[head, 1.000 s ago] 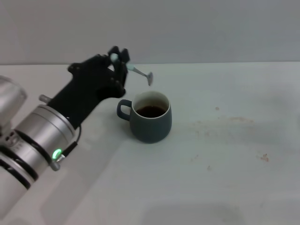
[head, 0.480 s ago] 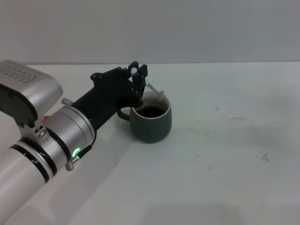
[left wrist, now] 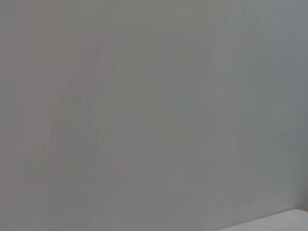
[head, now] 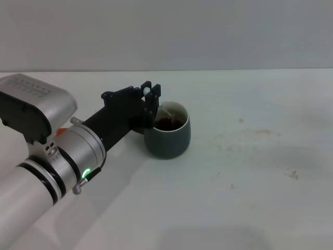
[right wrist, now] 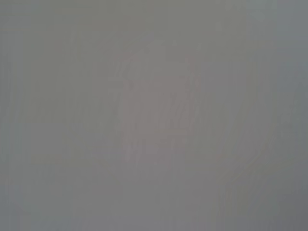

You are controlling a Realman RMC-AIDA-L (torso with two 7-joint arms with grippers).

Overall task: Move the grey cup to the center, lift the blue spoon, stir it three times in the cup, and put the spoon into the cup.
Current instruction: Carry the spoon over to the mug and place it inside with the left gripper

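One arm does all the work we can see here. Biggest of all is the white table (head: pixel 250 198), with faint brownish stains off to the right of the cup. Over it from the lower left reaches our left arm (head: pixel 57 161), silver casing with a green light lit on its side, ending in the black wrist section. Next in size, the grey cup (head: pixel 167 136) stands upright on the table near the middle, dark liquid showing inside its white interior, its handle side hidden behind the black gripper. Our left gripper (head: pixel 151 91) sits right at the cup's left rim, fingers clamped together on the top end of the blue spoon (head: pixel 165 112). Smallest now: that spoon slants down from the fingers into the cup, pale handle crossing the white inner wall, its lower end in the dark liquid, and we can't make out the bowl. Our right gripper shows in none of the views; both wrist views give only plain grey.
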